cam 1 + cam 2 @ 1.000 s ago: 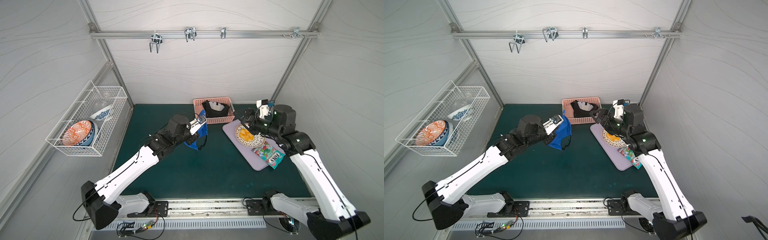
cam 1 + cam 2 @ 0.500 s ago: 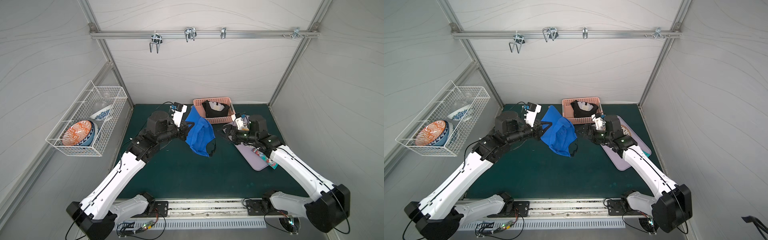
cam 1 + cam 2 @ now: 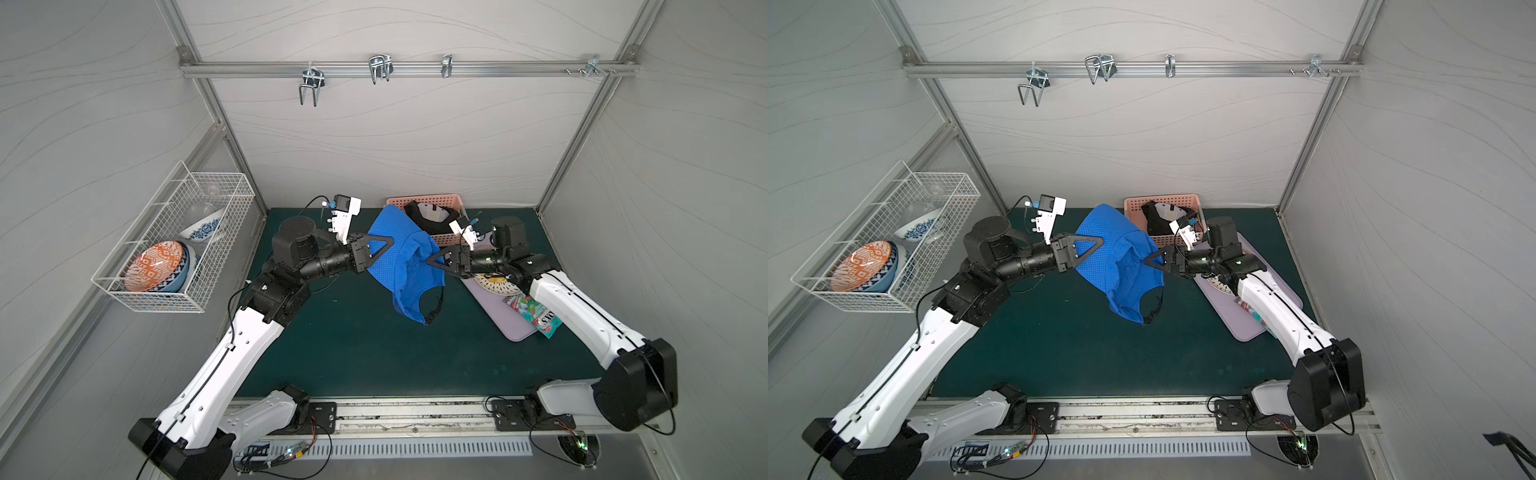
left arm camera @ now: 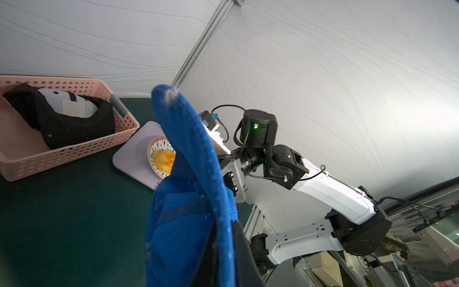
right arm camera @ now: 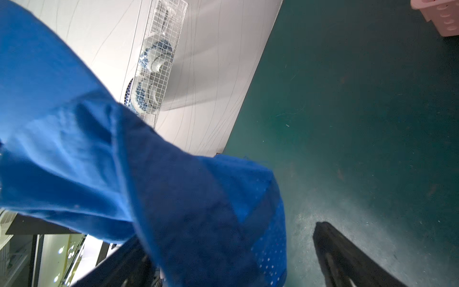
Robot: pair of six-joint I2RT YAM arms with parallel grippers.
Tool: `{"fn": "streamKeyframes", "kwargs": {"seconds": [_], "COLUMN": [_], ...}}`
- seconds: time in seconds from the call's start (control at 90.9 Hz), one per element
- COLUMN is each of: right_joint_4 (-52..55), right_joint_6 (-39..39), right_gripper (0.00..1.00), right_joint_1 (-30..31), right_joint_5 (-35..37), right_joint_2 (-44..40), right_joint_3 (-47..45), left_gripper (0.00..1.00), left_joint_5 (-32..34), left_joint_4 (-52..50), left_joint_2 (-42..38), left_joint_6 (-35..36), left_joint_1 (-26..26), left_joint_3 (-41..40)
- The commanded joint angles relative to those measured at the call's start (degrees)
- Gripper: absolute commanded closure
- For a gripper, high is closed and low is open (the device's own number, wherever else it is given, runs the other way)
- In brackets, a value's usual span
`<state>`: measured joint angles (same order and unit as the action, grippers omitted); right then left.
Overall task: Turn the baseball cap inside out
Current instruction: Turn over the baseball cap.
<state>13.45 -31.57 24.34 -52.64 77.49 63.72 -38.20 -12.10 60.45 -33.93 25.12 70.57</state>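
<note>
Right wrist view: baseball cap point(image 5: 173, 198) drapes over the spread right jaws; left jaws pinch its edge.

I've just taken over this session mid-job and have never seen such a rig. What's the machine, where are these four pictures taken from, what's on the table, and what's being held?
These are two white-and-black robot arms, each ending in a two-finger gripper. The two top views look down from overhead; the other two come from cameras on the arms' wrists. The left gripper is shut on the brim of the blue mesh baseball cap, holding it above the green mat. The right gripper is open, with loose cap fabric between its fingers. At the back, a pink plastic basket holds a black cap. Beside it lies a lilac tray with a patterned plate and a colourful snack packet. A white wire basket of bowls hangs on the wall.
</note>
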Motion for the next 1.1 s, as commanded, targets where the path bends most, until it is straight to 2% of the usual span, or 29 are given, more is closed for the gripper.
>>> {"fn": "streamKeyframes", "kwargs": {"seconds": [0.0, 0.044, 0.099, 0.264, 0.385, 0.484, 0.66, 0.726, 0.759, 0.847, 0.869, 0.913, 0.957, 0.99, 1.089], "right_joint_4": [-3.6, -7.8, -10.8, -10.8, -8.3, -8.9, -19.2, -22.9, -23.9, -21.8, -21.8, -21.6, -21.8, -21.2, -22.0], "right_joint_6": [0.0, -2.9, -6.2, -10.9, -12.8, -16.0, -27.0, -30.7, -31.8, -32.0, -32.3, -33.1, -33.8, -34.4, -36.4], "right_gripper": [0.15, 0.35, 0.55, 1.00, 1.00, 1.00, 1.00, 1.00, 1.00, 1.00, 1.00, 1.00, 1.00, 1.00, 1.00], "right_joint_1": [1.1, 1.1, 1.1, 1.7, 3.3, 4.3, 5.8, 5.9, 5.9, 6.0, 5.9, 6.0, 5.9, 5.9, 5.7], "right_joint_5": [-6.8, -9.7, -12.6, -21.7, -25.8, -26.0, -23.9, -22.1, -20.8, -16.0, -14.5, -11.3, -8.3, -5.9, 1.5], "right_joint_2": [1.6, 1.8, 1.5, -2.0, -5.5, -6.8, -6.5, -6.4, -6.2, -6.0, -5.9, -5.8, -5.5, -5.3, -4.8], "right_joint_3": [0.9, 0.6, 0.8, 4.6, 9.7, 14.8, 21.7, 23.3, 24.0, 25.6, 25.6, 24.8, 23.8, 22.6, 18.7], "left_gripper": [1.00, 1.00, 1.00, 1.00, 1.00, 1.00, 1.00, 0.94, 0.88, 0.54, 0.45, 0.20, 0.03, 0.00, 0.00], "left_joint_5": [-4.6, -4.9, -5.0, -6.5, -7.3, -9.0, -9.0, -7.7, -7.1, -6.0, -5.9, -5.1, -3.9, -2.4, 4.1], "left_joint_4": [8.1, 8.2, 7.9, 8.7, 14.9, 18.6, 18.4, 16.5, 15.7, 12.4, 11.7, 9.4, 6.7, 4.7, 0.4], "left_joint_2": [-0.5, -0.7, -1.1, -0.6, 0.5, 2.7, 5.5, 6.0, 6.3, 6.4, 6.4, 6.1, 5.6, 4.8, 1.3], "left_joint_6": [-5.6, -6.0, -6.2, -9.5, -16.3, -20.0, -21.9, -21.0, -20.3, -17.6, -17.0, -15.5, -13.3, -11.6, -7.2], "left_joint_1": [-0.8, -1.4, -3.2, -8.9, -12.2, -13.1, -13.1, -13.1, -13.2, -13.2, -13.1, -13.1, -13.2, -13.2, -13.1], "left_joint_3": [0.2, -0.2, -0.7, -4.6, -9.2, -12.1, -17.3, -19.1, -20.0, -21.0, -21.1, -20.6, -20.0, -19.5, -19.6]}}
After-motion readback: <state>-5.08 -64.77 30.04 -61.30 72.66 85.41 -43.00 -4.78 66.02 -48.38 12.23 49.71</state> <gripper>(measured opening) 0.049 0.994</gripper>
